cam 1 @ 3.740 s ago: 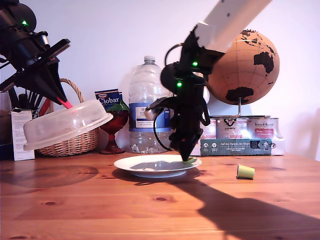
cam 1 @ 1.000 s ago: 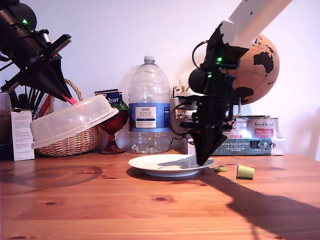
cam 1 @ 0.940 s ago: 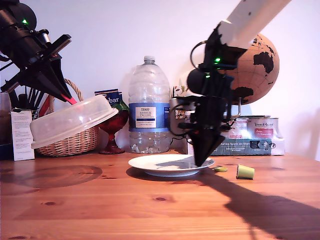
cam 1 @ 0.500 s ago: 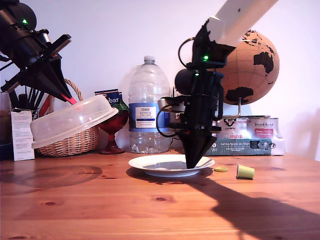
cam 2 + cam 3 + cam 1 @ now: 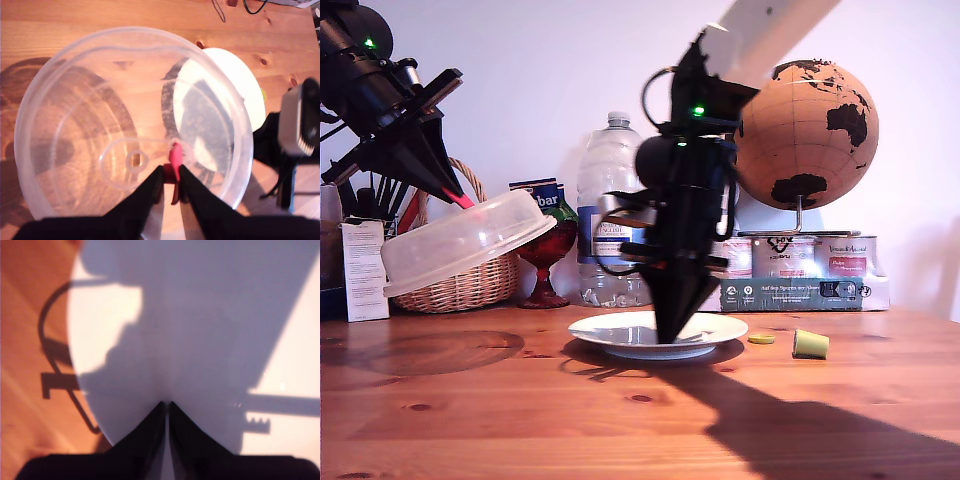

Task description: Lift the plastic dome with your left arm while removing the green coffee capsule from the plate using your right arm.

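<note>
Dome [image 5: 460,246] hangs tilted, red tab [image 5: 174,156] pinched in my first gripper [image 5: 170,181]; my second gripper [image 5: 166,407], pressed together, points down on the plate [image 5: 720,330], green capsule [image 5: 810,344] on the table well beside it

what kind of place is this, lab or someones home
Most likely a home, on a dining or kitchen table. A wooden table is backed by household things: a wicker basket, a large water bottle and a cork globe against a plain wall.

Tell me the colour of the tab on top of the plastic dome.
Red-pink. The tab on the dome shows best in the first wrist view, pinched in my first gripper.
</note>
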Action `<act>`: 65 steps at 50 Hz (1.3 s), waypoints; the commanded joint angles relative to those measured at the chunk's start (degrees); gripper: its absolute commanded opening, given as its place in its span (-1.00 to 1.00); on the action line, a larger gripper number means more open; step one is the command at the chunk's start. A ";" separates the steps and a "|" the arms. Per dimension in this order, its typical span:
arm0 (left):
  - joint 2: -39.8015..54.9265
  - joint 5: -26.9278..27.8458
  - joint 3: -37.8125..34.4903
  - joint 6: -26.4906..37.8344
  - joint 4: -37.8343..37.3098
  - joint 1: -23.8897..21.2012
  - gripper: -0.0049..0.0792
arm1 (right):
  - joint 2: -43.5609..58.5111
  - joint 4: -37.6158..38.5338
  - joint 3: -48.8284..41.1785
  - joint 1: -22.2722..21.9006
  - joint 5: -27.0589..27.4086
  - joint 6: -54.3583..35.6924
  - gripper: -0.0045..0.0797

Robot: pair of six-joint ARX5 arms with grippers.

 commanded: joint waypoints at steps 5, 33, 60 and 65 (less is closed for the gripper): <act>-1.18 0.33 0.96 0.33 0.31 -0.35 -0.94 | 3.74 0.00 -0.70 2.64 -1.68 0.28 -0.92; -1.18 0.33 0.96 0.33 0.26 -0.28 -0.94 | 3.74 1.36 -0.72 9.07 -6.78 2.25 -0.92; -1.18 0.31 0.96 0.37 0.31 -0.09 -0.94 | 2.58 5.20 -0.68 8.39 -7.54 2.32 -0.92; -1.18 0.31 0.96 0.35 0.52 -0.09 -0.94 | 0.90 8.22 -0.55 7.23 -7.37 2.16 -0.92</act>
